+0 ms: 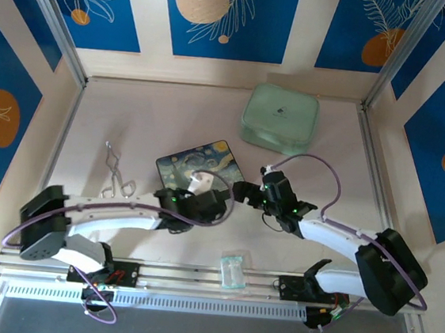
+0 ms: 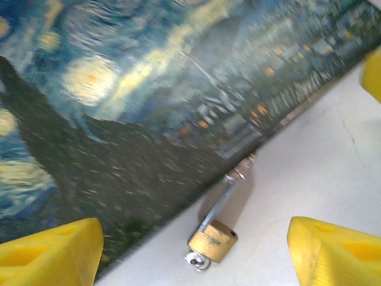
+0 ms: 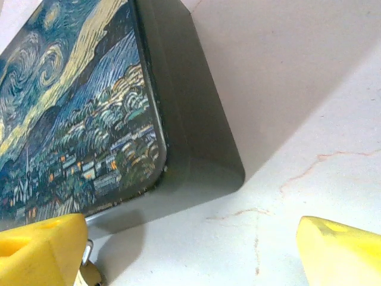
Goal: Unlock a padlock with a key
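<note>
The padlock (image 2: 212, 241) is seen low against the near edge of the painted box (image 2: 149, 89), down on the table (image 2: 321, 167), its shackle hooked into the box's hasp (image 2: 238, 174). It is framed between the wide-spread yellow fingers of the left gripper (image 2: 193, 238), touched by neither. The right gripper (image 3: 190, 253) is likewise held agape by the box corner, with the padlock glimpsed just beside one finger (image 3: 41, 250).

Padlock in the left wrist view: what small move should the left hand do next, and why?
Probably move the left hand slightly forward and close it on the padlock to steady it. The padlock is hooked by its shackle to the painted box and lies on the table between the open yellow fingers, which do not touch it.
</note>
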Robot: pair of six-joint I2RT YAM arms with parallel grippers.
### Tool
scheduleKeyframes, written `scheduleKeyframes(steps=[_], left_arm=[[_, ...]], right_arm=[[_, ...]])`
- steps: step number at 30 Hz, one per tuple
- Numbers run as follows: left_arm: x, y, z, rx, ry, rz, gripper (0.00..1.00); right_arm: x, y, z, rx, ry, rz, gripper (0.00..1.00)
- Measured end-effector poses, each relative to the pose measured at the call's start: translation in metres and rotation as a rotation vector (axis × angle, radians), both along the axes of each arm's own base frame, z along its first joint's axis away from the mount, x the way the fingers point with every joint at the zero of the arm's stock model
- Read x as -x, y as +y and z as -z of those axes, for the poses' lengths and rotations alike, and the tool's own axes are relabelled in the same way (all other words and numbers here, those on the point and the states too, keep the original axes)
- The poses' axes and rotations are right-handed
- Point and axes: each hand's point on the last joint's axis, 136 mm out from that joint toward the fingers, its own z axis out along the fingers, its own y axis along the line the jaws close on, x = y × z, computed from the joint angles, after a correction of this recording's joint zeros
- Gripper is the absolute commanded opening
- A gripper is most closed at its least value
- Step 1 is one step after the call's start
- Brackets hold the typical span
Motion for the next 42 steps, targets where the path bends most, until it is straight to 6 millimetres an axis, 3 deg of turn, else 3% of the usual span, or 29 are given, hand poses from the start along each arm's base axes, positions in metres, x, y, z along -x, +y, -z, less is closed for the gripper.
scheduleKeyframes(steps=[5,7,8,14,17,24,31,42], left_arm=[[0.002,0.015,0.003,0.02,0.018,-0.015,0.82],[0.001,0.021,-0.001,0.023,0.012,-0.017,0.99],[-0.001,0.026,-0.006,0.03,0.005,-0.02,0.99],[-0.025,0.07,-0.036,0.068,-0.066,-0.102,0.99],[-0.032,0.087,-0.038,0.056,-0.081,-0.132,1.0],[-0.029,0.101,-0.016,0.013,-0.033,-0.135,1.0],[-0.027,0.1,-0.012,-0.004,-0.022,-0.106,0.99],[-0.027,0.1,-0.012,-0.012,-0.023,-0.098,0.99]], right_arm=[[0.01,0.008,-0.015,-0.043,-0.015,-0.074,0.92],[0.018,0.017,-0.016,-0.053,-0.01,-0.115,0.91],[0.025,0.024,-0.014,-0.051,-0.002,-0.144,0.91],[0.073,0.069,0.02,0.028,0.089,-0.321,0.86],[0.085,0.085,0.039,0.073,0.129,-0.36,0.82],[0.078,0.122,0.047,0.112,0.104,-0.379,0.75],[0.071,0.145,0.053,0.162,0.058,-0.379,0.57],[0.066,0.141,0.059,0.231,0.027,-0.328,0.34]])
